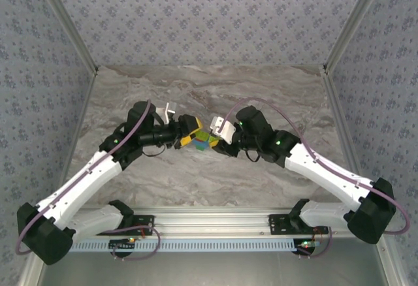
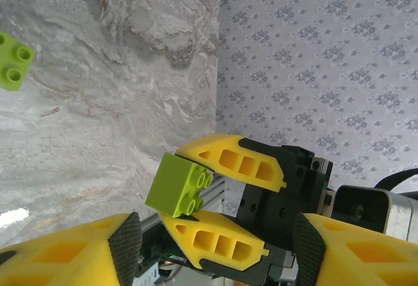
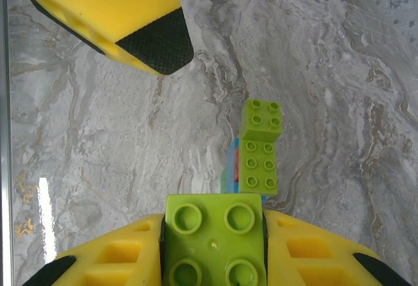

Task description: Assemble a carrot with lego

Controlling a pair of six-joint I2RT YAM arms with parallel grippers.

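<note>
Three patterned walls (image 1: 209, 18) enclose marbled table (image 1: 261, 96); left tool (image 1: 193, 133) apart, right tool (image 1: 211, 140) clamps lime brick (image 2: 177, 185).

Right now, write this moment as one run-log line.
left gripper: open | right gripper: shut on lime brick | carrot: partial stack on table
</note>
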